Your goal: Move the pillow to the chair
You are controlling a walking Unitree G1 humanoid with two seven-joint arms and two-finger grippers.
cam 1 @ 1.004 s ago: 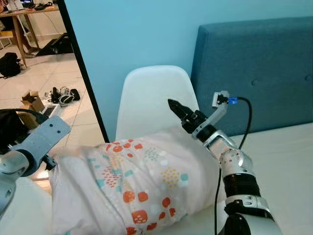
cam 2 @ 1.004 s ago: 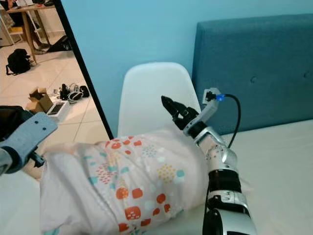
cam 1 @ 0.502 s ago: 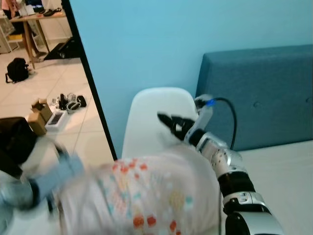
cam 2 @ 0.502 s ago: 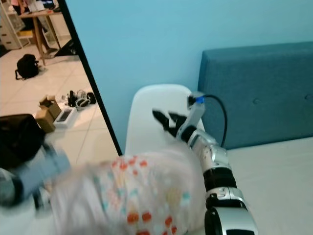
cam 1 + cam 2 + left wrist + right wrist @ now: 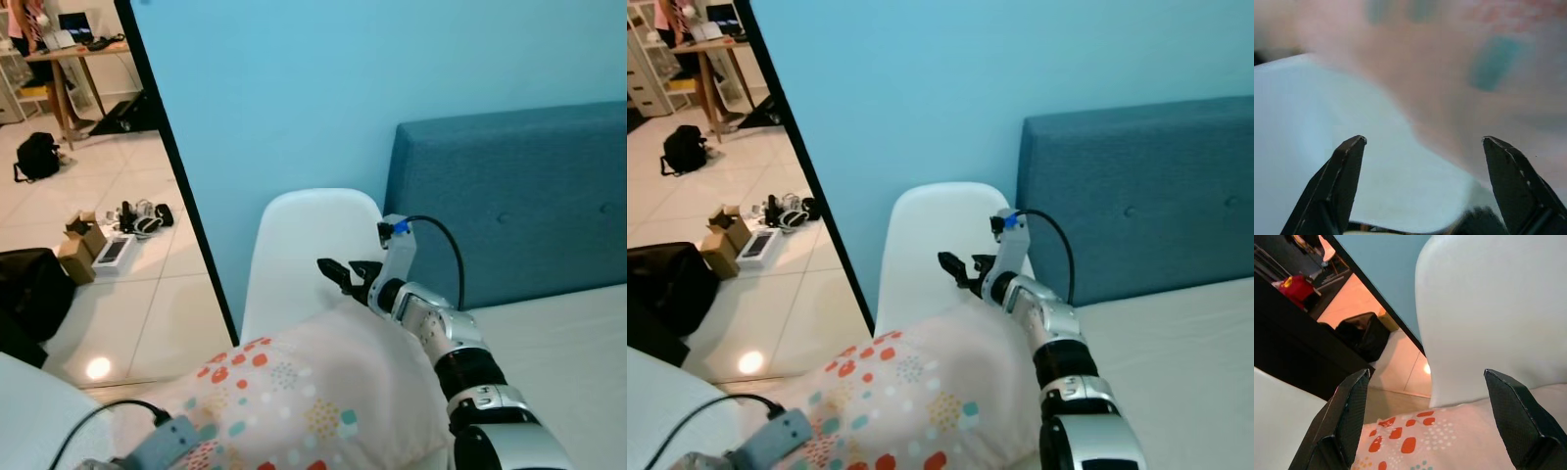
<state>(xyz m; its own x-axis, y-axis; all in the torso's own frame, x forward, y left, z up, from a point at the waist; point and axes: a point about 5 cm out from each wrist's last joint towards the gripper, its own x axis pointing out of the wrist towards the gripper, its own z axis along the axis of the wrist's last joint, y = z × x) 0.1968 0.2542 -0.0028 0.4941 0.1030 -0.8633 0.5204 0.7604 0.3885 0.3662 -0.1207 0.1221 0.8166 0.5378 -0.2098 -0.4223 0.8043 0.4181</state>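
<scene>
The pillow [image 5: 304,401], white with coloured dots and patches, lies low in front of the white chair [image 5: 304,245], against its backrest. My right gripper [image 5: 342,270] hovers open just above the pillow's top right edge, fingers pointing at the chair back, with that forearm lying along the pillow. In the right wrist view the open gripper [image 5: 1427,374] frames the chair back [image 5: 1488,308] with the pillow [image 5: 1449,445] below. My left gripper [image 5: 1423,140] is open and holds nothing, with blurred pillow fabric [image 5: 1488,63] close ahead. Its wrist mount [image 5: 162,443] sits at the pillow's lower left.
A blue padded headboard [image 5: 509,196] and white mattress [image 5: 573,333] lie to the right. A dark door-frame edge [image 5: 176,166] runs left of the chair. Beyond it, the tiled floor holds a black bag [image 5: 29,294], boxes and clutter [image 5: 98,240] and a table [image 5: 73,54].
The camera has tilted up, so the whole scene sits lower. My right gripper has opened and swung left toward the chair back. My left arm has dropped to the bottom edge.
</scene>
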